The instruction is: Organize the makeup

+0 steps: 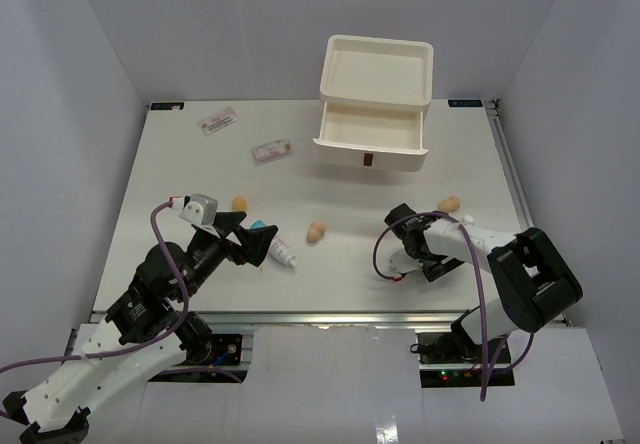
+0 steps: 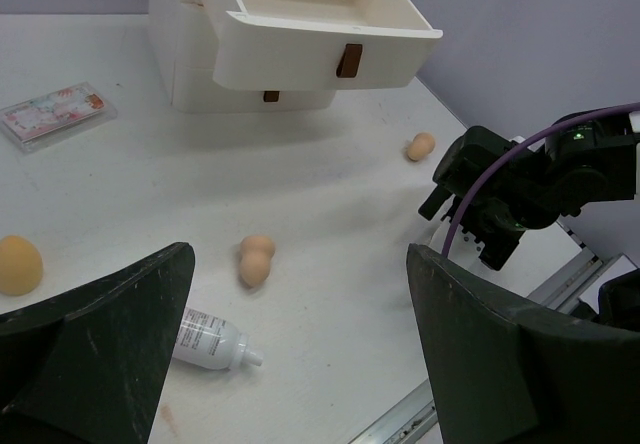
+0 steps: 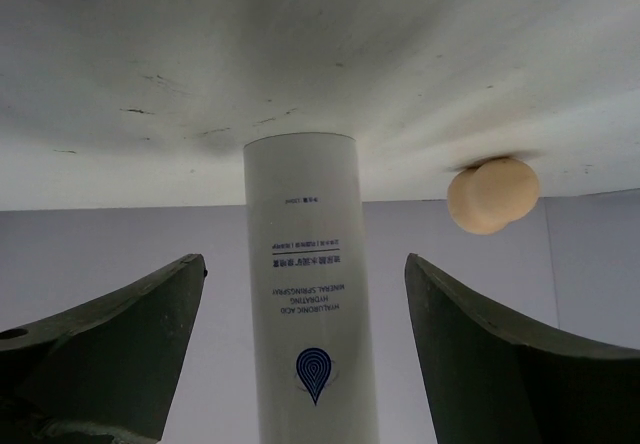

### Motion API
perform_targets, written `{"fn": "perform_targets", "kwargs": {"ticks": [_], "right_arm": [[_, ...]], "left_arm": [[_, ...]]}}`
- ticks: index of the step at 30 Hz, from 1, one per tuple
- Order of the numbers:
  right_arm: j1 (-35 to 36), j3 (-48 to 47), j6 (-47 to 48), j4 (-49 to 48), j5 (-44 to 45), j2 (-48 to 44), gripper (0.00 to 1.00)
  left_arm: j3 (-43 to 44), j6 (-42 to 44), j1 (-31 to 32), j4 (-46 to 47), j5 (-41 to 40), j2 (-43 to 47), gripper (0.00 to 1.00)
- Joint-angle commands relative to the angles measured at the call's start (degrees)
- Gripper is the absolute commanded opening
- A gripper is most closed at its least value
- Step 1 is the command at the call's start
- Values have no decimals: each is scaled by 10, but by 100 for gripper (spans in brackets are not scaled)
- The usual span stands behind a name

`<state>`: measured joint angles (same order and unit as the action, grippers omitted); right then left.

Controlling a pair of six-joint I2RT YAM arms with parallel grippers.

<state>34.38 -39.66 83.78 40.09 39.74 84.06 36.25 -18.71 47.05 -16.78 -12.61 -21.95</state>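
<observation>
Left fingers gape wide, a small white plastic bottle lying on the white desk at lower left; right fingers spread either side of a white cylindrical tube.

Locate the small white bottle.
Top view: the small white bottle lies near-left on the table, beside the left arm's fingers, a peach sponge just right of it.

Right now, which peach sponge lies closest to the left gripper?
The leftmost sponge, just beyond the left gripper; the middle sponge and the rightmost sponge lie farther off.
</observation>
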Motion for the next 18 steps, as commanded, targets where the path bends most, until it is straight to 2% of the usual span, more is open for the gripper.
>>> {"fn": "perform_targets", "kwargs": {"ticks": [1, 5, 10, 18], "right_arm": [[-24, 5, 26, -1, 37, 14, 82], [-31, 3, 22, 1, 35, 23, 76], [-30, -3, 18, 9, 21, 16, 63], [-30, -13, 6, 10, -19, -6, 31]], "left_arm": [[-1, -3, -2, 1, 12, -2, 98], [-2, -4, -1, 2, 13, 5, 98], [-2, -4, -1, 1, 14, 3, 98], [-2, -4, -2, 1, 15, 4, 98]]}}
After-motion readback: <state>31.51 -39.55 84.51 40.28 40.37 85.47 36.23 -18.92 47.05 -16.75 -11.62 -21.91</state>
